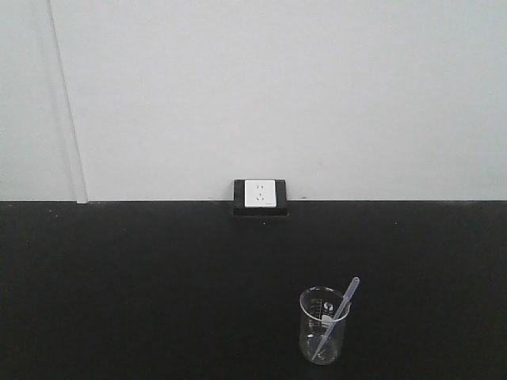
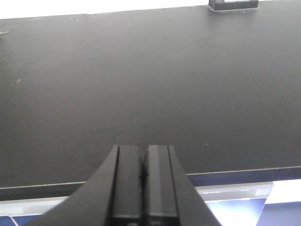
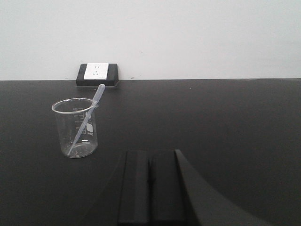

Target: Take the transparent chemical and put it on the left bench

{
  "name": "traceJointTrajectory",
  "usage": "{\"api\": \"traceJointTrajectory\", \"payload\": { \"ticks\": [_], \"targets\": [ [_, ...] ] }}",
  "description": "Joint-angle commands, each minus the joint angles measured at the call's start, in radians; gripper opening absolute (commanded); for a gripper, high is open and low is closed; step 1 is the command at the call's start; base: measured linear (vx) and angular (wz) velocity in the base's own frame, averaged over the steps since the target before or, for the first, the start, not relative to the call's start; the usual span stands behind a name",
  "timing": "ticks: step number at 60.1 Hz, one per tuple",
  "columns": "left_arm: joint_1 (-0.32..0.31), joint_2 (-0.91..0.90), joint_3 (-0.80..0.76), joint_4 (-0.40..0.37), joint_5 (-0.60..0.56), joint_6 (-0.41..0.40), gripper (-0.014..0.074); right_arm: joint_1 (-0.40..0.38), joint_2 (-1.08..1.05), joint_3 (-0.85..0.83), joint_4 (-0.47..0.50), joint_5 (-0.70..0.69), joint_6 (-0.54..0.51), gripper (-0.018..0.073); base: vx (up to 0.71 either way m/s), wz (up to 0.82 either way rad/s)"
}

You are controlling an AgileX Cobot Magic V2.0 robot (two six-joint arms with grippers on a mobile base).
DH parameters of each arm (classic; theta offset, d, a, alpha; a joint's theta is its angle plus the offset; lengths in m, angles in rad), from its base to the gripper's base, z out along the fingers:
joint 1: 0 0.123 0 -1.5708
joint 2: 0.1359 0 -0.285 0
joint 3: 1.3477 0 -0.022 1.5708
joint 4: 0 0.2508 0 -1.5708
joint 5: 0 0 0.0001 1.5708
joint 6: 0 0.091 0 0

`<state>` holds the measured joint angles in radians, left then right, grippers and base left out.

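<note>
The transparent chemical is a small clear glass beaker (image 1: 324, 325) with a thin plastic pipette leaning in it. It stands upright on a black counter (image 1: 158, 285), near the front and right of centre. It also shows in the right wrist view (image 3: 75, 128), ahead and to the left of my right gripper (image 3: 149, 157), which is shut and empty, apart from the beaker. My left gripper (image 2: 143, 153) is shut and empty over the counter's front edge. The left bench with white bins is out of view.
A white wall socket on a black base (image 1: 260, 195) sits where the counter meets the white wall; it also shows in the right wrist view (image 3: 96, 73). The counter's front edge (image 2: 244, 172) runs beside my left gripper, with blue and white below it.
</note>
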<state>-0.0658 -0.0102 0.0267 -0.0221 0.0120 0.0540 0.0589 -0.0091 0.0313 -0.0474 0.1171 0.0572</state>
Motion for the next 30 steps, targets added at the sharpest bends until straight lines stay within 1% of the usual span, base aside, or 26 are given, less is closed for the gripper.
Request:
{"api": "traceJointTrajectory", "payload": {
  "ticks": [1,9,19,22,25,30],
  "targets": [
    [-0.002,-0.019,0.016,-0.001,-0.078,-0.008,-0.0003,-0.006,-0.013,0.007,-0.004,-0.084,0.000,-0.0007,0.00,0.00],
    [-0.002,-0.019,0.016,-0.001,-0.078,-0.008,-0.0003,-0.006,-0.013,0.007,-0.004,-0.096,-0.002,-0.0007,0.00,0.00],
    [-0.002,-0.019,0.016,-0.001,-0.078,-0.008,-0.0003,-0.006,-0.010,-0.036,0.002,-0.291,0.000,-0.0007,0.00,0.00],
    [-0.002,-0.019,0.016,-0.001,-0.078,-0.008,-0.0003,-0.006,0.001,-0.078,0.003,-0.297,0.000,-0.0007,0.00,0.00],
    [-0.002,-0.019,0.016,-0.001,-0.078,-0.008,-0.0003,-0.006,0.036,-0.139,0.003,-0.275,0.000,-0.0007,0.00,0.00],
    [-0.002,-0.019,0.016,-0.001,-0.078,-0.008,-0.0003,-0.006,0.139,-0.239,0.003,-0.247,0.000,-0.0007,0.00,0.00]
  ]
}}
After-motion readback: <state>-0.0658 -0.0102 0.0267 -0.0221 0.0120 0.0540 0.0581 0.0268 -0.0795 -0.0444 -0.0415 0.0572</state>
